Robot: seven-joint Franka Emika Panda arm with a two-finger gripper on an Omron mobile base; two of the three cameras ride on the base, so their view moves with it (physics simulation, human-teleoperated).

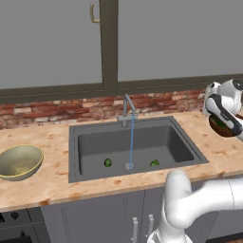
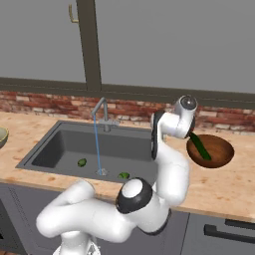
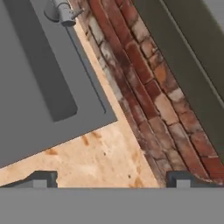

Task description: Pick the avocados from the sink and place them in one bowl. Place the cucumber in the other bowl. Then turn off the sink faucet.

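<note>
Plainly, the gripper gapes wide, holding nothing.

— Where do we see our arm?

— Our white arm rises from the base, folds at a dark-jointed elbow low in front, then climbs upright to a bent wrist at our right.

— And our gripper?

— In the hand view our gripper looks downward, its two dark fingertips standing far apart at the bottom edge, jaws wide, nothing between them. From the left base view the hand sits high at the right edge, tilted down.
</note>
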